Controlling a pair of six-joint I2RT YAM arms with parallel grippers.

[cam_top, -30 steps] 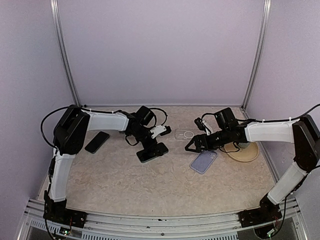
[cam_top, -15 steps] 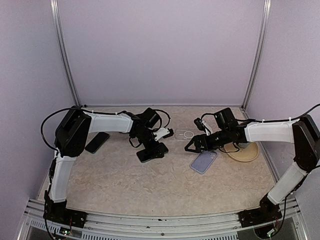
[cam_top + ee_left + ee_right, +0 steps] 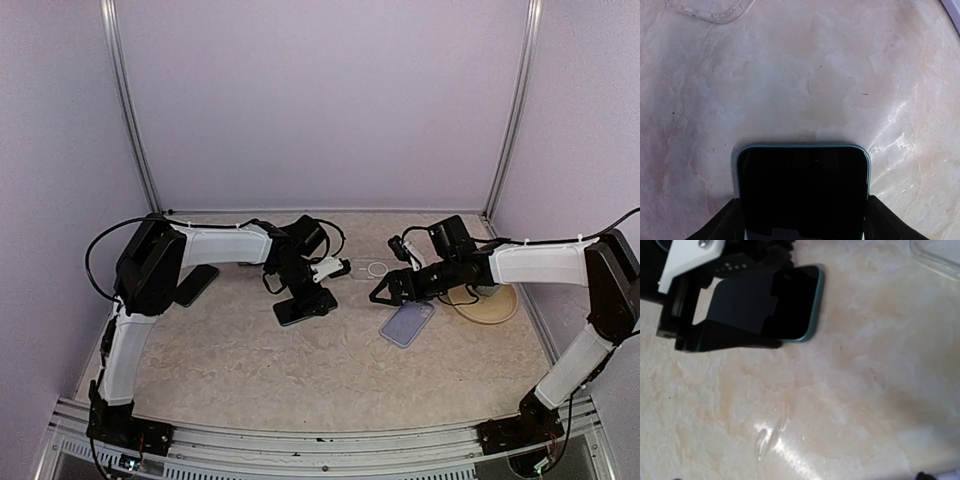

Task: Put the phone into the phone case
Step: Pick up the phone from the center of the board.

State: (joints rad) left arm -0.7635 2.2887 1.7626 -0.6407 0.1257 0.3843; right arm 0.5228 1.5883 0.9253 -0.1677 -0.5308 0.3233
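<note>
Top external view: left fingers (image 3: 300, 298) down at the counter (image 3: 330, 390), straddling a dark phone (image 3: 308, 310) with a teal rim. In the left wrist view, phone flat and screen-up between the two dark fingers, one at each long edge, top end poking out ahead of the tips. Set fairly wide apart and right up against the phone's sides; cannot tell whether pressing on it or only standing beside it. Clear phone case (image 3: 372, 268) ahead of those tips and off to one side, apart from the phone. Right fingers (image 3: 380, 294) spread wide, holding nothing, low over the counter, tips aimed toward the phone with bare counter between. Lilac phone case (image 3: 407, 323) lying flat just beside the right fingers, on the near side, one end tucked under the wrist. Round wooden disc (image 3: 490, 303) behind the right wrist. Second dark phone (image 3: 195, 284) well behind the left fingers, by the left arm's elbow.
</note>
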